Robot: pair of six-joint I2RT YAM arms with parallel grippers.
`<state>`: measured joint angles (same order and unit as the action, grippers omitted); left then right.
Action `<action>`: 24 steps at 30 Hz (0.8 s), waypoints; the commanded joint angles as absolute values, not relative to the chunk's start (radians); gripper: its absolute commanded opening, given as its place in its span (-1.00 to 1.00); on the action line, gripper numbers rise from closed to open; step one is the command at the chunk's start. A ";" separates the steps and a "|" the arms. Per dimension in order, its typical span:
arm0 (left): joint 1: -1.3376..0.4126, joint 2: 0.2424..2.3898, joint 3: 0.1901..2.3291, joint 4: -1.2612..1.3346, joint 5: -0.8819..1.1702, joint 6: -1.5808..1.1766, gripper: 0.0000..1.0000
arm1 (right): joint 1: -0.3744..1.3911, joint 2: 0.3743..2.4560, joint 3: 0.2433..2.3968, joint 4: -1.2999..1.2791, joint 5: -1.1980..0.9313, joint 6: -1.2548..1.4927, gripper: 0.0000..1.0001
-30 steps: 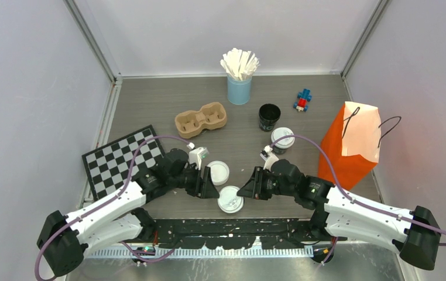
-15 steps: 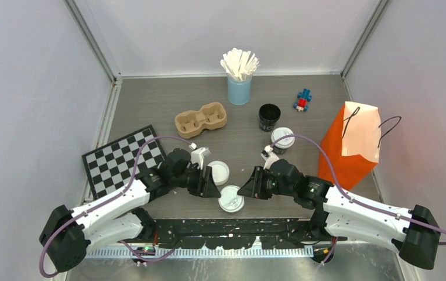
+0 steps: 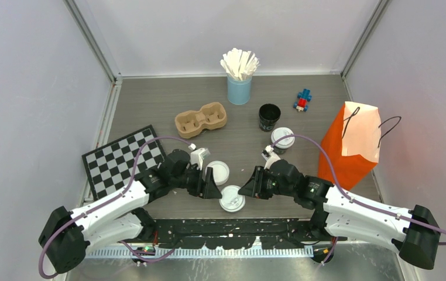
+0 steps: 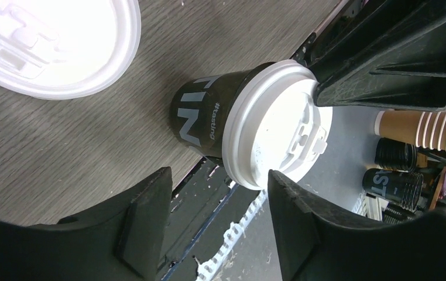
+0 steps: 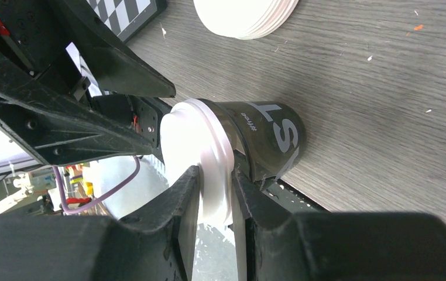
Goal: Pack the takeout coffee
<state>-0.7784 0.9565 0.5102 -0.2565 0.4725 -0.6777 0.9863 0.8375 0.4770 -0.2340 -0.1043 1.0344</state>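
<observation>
One takeout coffee [image 3: 231, 199], a black cup with white print and a white sip lid, stands at the table's near edge between both grippers. My right gripper [image 3: 246, 190] is shut on the rim of that lid [image 5: 200, 146], with the cup body [image 5: 270, 137] just beyond its fingers. My left gripper [image 4: 218, 178] stands open on the cup's other side; its fingers [image 4: 150, 222] reach only up to the cup [image 4: 200, 117] without touching it. A second lidded takeout coffee [image 3: 282, 139] stands farther back, and an open black cup [image 3: 269, 117] behind it.
A stack of loose white lids [image 3: 218, 172] lies beside the left gripper. A brown two-cup carrier [image 3: 201, 119], a light-blue cup of stirrers [image 3: 239, 88] and a small toy [image 3: 302, 100] sit at the back. An orange paper bag [image 3: 352, 146] stands right, a checkerboard [image 3: 124, 161] left.
The left gripper has opened wider and edged a little toward the cup. The right gripper and the cup have hardly moved.
</observation>
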 commanded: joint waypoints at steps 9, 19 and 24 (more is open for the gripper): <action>-0.776 0.982 0.514 -0.186 0.474 -0.659 0.20 | 0.990 0.824 0.503 -0.226 -0.066 1.027 -0.31; -0.776 1.041 0.542 -0.188 0.466 -0.631 0.08 | 0.990 0.803 0.518 -0.261 -0.042 1.016 -0.26; -0.776 1.047 0.539 -0.186 0.465 -0.627 0.06 | 0.991 0.788 0.528 -0.283 -0.028 1.006 -0.19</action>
<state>-0.7784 1.0420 0.5171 -0.2127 0.4717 -0.6582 0.9867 0.8116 0.4797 -0.2714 -0.0692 1.0252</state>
